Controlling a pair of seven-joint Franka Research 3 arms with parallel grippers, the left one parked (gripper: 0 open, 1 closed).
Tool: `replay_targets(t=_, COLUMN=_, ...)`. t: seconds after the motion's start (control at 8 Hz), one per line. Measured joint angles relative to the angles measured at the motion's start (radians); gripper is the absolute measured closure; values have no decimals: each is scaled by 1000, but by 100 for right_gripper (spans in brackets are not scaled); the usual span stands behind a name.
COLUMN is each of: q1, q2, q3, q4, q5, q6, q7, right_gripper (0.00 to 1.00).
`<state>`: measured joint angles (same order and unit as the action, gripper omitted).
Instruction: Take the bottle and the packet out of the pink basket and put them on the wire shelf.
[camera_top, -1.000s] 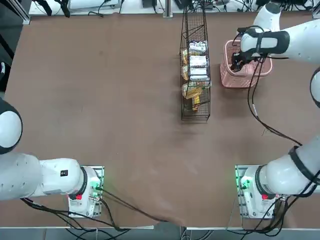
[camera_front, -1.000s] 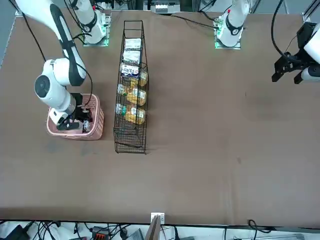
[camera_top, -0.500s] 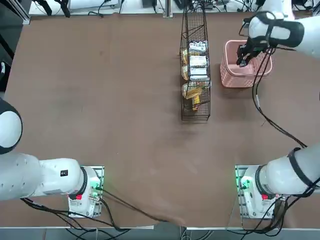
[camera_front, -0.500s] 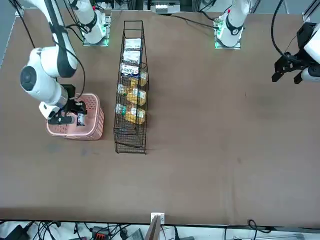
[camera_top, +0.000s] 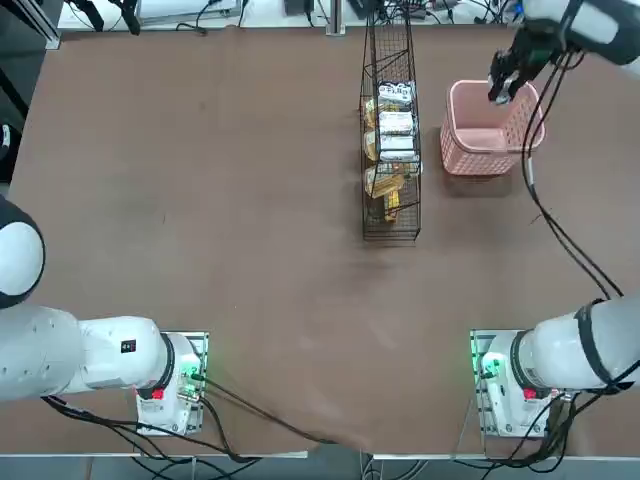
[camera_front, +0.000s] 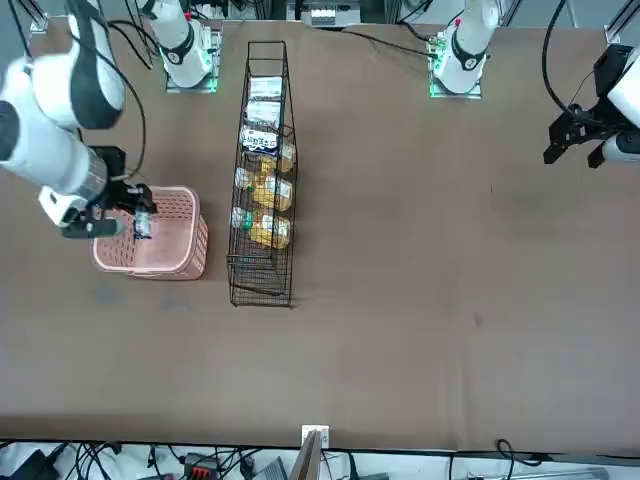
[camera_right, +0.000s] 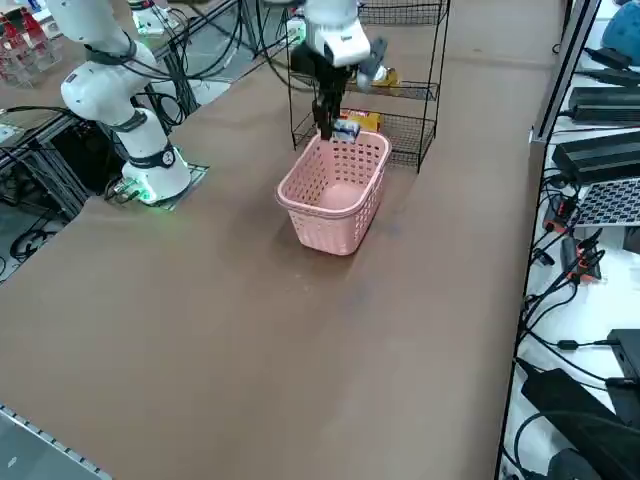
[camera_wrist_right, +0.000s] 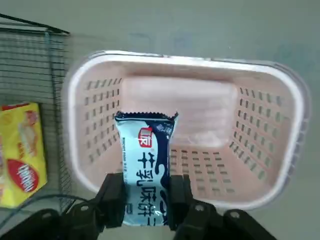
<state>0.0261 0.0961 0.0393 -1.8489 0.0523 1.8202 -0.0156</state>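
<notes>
A flat brown table (camera_top: 230, 200) is lying bare across most of its top — black cables (camera_right: 570, 260) are trailing along its edge.

The packet (camera_wrist_right: 146, 170) hangs in the right gripper (camera_wrist_right: 146, 210) above the pink basket (camera_wrist_right: 280, 135), beside the wire shelf (camera_top: 390, 130).

A brown tabletop (camera_top: 220, 200) carries the basket (camera_top: 482, 150) and, just beside it, the wire shelf (camera_top: 390, 215) with packets.

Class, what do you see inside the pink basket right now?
The basket looks bare inside: only its pink floor shows. The packet, clamped in the right end effector above it, hides a strip of the floor.
</notes>
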Motion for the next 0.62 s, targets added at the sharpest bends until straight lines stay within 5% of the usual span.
replay_targets(t=0.62, q1=4, q2=-7, q3=52, q4=249, q5=0, q6=-194, q7=-16, right_gripper=56)
